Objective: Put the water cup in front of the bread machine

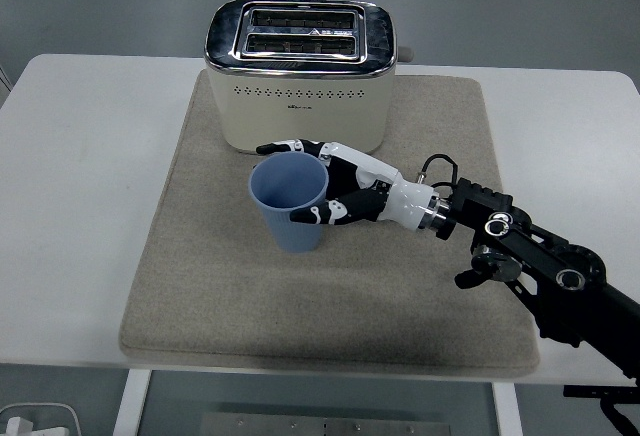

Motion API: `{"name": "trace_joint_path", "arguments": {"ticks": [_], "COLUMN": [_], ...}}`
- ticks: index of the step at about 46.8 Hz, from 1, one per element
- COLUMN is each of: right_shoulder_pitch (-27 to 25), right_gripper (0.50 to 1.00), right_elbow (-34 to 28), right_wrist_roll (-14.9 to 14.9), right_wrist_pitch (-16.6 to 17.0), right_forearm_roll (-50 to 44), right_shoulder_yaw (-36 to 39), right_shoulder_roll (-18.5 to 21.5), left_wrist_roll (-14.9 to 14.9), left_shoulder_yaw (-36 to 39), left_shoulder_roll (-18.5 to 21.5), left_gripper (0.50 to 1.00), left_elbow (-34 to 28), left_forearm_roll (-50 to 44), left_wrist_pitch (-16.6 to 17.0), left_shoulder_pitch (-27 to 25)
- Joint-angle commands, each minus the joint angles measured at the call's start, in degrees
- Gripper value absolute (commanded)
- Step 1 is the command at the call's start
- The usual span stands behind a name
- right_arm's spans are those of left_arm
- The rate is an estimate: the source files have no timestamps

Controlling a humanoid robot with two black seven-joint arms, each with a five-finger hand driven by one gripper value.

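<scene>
Our right hand [335,184] wraps its white-and-black fingers [322,213] around the blue plastic water cup [291,203], gripping it upright. The cream, chrome-topped bread machine [300,74] stands just beyond our fingertips, on the beige felt mat [420,286]. We judge the cup not yet placed; we should set it down gently, without tipping it.
</scene>
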Motion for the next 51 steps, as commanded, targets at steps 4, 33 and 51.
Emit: {"name": "trace_joint_path", "arguments": {"ticks": [4,33,51], "right_shoulder_pitch": [0.3,0.1,-0.2], "right_gripper": [0.727,0.731,0.744], "right_elbow": [-0.9,-1.5,-2.5], "right_wrist_roll": [-0.9,-1.2,-1.1], "right_wrist_pitch": [-4.1,-15.9,-18.6], "right_forearm_roll": [0.0,1.0,1.1], "right_shoulder_yaw": [-0.1,-2.5,-3.0], "right_shoulder_roll": [0.8,3.3,3.3], "left_wrist_roll": [0.0,0.0,0.0], "left_shoulder_yaw": [0.0,0.0,0.0], "left_shoulder_roll": [0.0,0.0,0.0], "left_gripper": [1.000,1.000,1.000], "left_elbow": [0.0,0.0,0.0], "left_forearm_roll": [0.0,0.0,0.0], "left_wrist_pitch": [0.0,0.0,0.0], "left_shoulder_pitch": [0.0,0.0,0.0]}}
